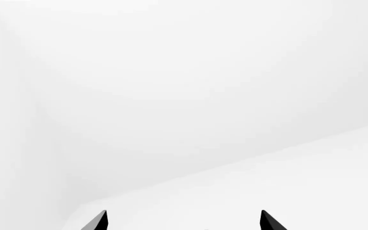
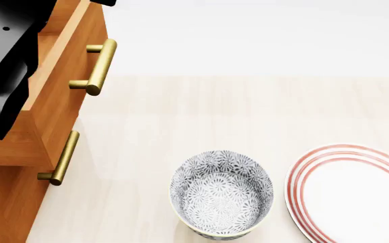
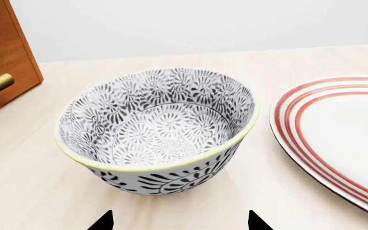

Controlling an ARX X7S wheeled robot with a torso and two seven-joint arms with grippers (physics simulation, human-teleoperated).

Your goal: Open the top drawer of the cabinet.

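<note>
The left wrist view shows almost nothing but blank white surfaces. The two dark fingertips of the left pincer (image 1: 182, 221) stand well apart at the frame's edge, so it is released and empty, with no part of the cabinet ahead of it.

In the head view, the tall orange-brown wood-grain cabinet (image 2: 12, 202) stands at the left on the pale wooden worktop (image 2: 201, 116). Its shallow warm-brown top drawer (image 2: 59, 96) juts out beyond the front below it, so it appears already partly pulled. The drawer's brass cylindrical bar handle (image 2: 100, 67) is free of any contact, as is the matching brass lower handle (image 2: 64, 158). A black arm section (image 2: 2, 66) lies over the cabinet's top. Near the cabinet sit a grey floral-patterned ceramic bowl (image 2: 222, 200) and, just beside it, a white plate with red rim rings (image 2: 353, 195).

The right wrist view looks across the bowl (image 3: 158, 129) toward the plate (image 3: 337, 139); the right pincer (image 3: 179, 221) is spread and holds nothing.

To do the step well, a pincer should probably close across the upper handle's middle, not the lower one, and draw straight out along the drawer's travel, clear of the bowl.
</note>
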